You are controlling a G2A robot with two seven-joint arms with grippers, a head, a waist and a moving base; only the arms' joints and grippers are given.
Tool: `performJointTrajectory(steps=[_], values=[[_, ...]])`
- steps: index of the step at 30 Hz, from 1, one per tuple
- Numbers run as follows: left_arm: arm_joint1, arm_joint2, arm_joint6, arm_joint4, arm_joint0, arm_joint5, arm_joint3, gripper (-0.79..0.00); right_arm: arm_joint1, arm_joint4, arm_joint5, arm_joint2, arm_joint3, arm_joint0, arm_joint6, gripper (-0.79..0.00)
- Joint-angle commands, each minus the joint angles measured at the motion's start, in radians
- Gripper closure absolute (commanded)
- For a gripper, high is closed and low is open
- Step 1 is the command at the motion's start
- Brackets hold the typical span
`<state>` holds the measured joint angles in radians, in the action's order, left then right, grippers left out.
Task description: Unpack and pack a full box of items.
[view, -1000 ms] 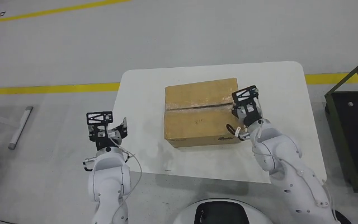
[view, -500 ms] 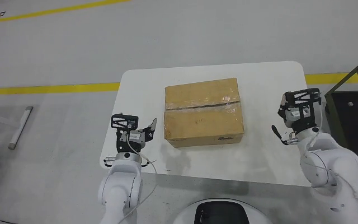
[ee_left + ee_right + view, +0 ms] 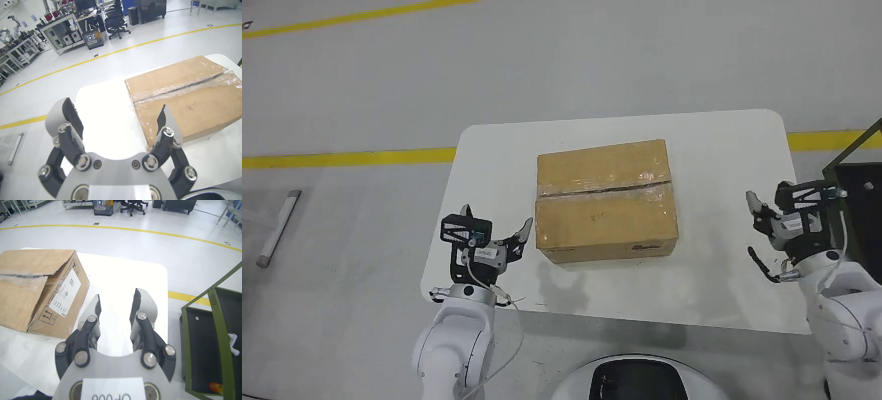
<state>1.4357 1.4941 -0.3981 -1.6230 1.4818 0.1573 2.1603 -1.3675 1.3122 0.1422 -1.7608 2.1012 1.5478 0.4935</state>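
Note:
A brown cardboard box (image 3: 607,200) lies in the middle of the white table (image 3: 722,150), flaps down under clear tape with a dark slit along the seam. My left gripper (image 3: 496,226) stands open just off the box's left near corner, not touching it. From the left wrist, the open gripper (image 3: 115,108) has one finger (image 3: 164,117) in front of the box (image 3: 181,106) side. My right gripper (image 3: 758,233) is open and empty near the table's right edge, well clear of the box. In the right wrist view, the gripper (image 3: 117,296) hovers over bare table beside the box's labelled end (image 3: 64,292).
A dark green cart (image 3: 854,230) stands right of the table, close to my right arm; it also appears from the right wrist (image 3: 206,332). A grey bar (image 3: 277,228) lies on the floor at far left. Bare table surrounds the box.
My right gripper has pulled away from the box's right end to the table's right edge. My left gripper has come in from the table's left edge toward the box's near left corner.

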Motion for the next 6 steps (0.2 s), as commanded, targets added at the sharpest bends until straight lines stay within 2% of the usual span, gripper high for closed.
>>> performJointTrajectory(steps=[1, 6], values=[[0.000, 0.000, 0.000, 0.000, 0.000, 0.000, 0.000, -0.784, 0.000, 0.000, 0.000, 0.000, 0.000, 0.000, 0.000, -0.484], [0.000, 0.000, 0.000, 0.000, 0.000, 0.000, 0.000, -0.784, 0.000, 0.000, 0.000, 0.000, 0.000, 0.000, 0.000, -0.690]])
